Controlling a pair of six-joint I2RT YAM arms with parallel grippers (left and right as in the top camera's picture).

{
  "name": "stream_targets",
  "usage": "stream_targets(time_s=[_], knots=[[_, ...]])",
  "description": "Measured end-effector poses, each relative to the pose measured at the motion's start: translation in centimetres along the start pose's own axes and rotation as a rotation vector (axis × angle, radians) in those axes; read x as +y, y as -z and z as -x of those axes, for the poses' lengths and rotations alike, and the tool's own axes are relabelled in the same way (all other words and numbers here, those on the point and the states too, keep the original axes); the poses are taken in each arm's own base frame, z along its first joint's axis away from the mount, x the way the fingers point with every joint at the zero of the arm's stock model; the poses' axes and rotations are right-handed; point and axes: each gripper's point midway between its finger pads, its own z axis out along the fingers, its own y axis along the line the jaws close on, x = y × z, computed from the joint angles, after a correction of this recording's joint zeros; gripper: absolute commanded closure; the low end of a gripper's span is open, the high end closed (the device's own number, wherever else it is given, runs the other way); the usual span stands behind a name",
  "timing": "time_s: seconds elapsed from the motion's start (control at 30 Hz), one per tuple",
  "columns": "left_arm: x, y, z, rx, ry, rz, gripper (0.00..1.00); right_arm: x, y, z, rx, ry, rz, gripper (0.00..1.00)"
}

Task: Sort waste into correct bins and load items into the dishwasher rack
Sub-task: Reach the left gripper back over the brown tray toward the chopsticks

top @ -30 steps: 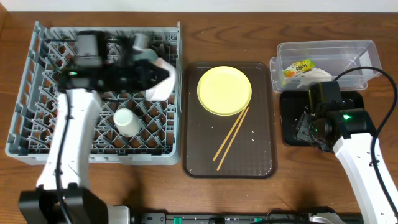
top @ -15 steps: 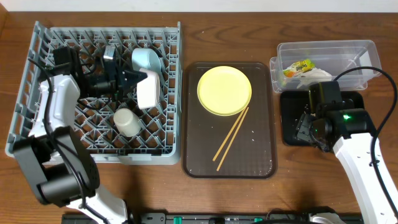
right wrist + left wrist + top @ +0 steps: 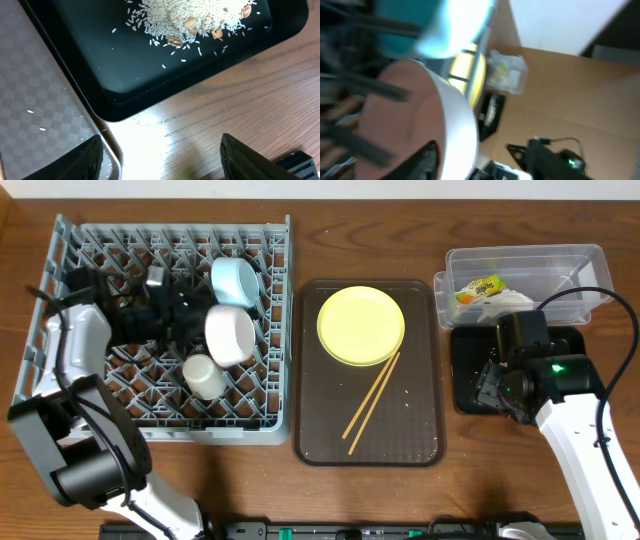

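Observation:
The grey dishwasher rack (image 3: 60, 395) holds a light blue bowl (image 3: 237, 278), a white bowl (image 3: 230, 335) and a small white cup (image 3: 203, 376). My left gripper (image 3: 193, 323) reaches across the rack to the white bowl's left rim. In the blurred left wrist view one finger (image 3: 427, 159) lies inside the white bowl (image 3: 457, 120); the other finger is hidden. My right gripper (image 3: 165, 165) stands open over bare table beside the black tray (image 3: 150, 75), which holds crumbs (image 3: 195, 17). The yellow plate (image 3: 361, 326) and chopsticks (image 3: 372, 397) lie on the brown tray (image 3: 325, 430).
The clear tub (image 3: 560, 265) at the back right holds the wrapper (image 3: 478, 287) and the tissue (image 3: 506, 302). The black tray (image 3: 463, 380) sits right in front of it, partly under my right arm. A few crumbs dot the brown tray.
The left arm has drawn back to the left across the rack. The white bowl still stands on edge, lower and further left. The right arm is unmoved.

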Motion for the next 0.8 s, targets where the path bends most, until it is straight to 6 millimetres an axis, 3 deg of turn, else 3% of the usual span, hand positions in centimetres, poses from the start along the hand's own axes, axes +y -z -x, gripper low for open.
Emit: stream_targets(time_s=[0.33,0.53,0.63,0.8], knots=[[2.1,1.6,1.2,-0.064,0.017,0.084,0.12,0.0,0.0,0.0,0.000,0.000,0.000,0.27],[3.0,2.7,1.9,-0.121,-0.026,0.198,0.11,0.0,0.0,0.0,0.000,0.000,0.000,0.26],[1.4,4.0,1.8,-0.184,-0.116,0.277,0.11,0.0,0.0,0.0,-0.001,0.000,0.001,0.26],[-4.0,4.8,-0.3,-0.269,-0.330,0.378,0.11,0.0,0.0,0.1,-0.003,-0.001,0.002,0.26]])
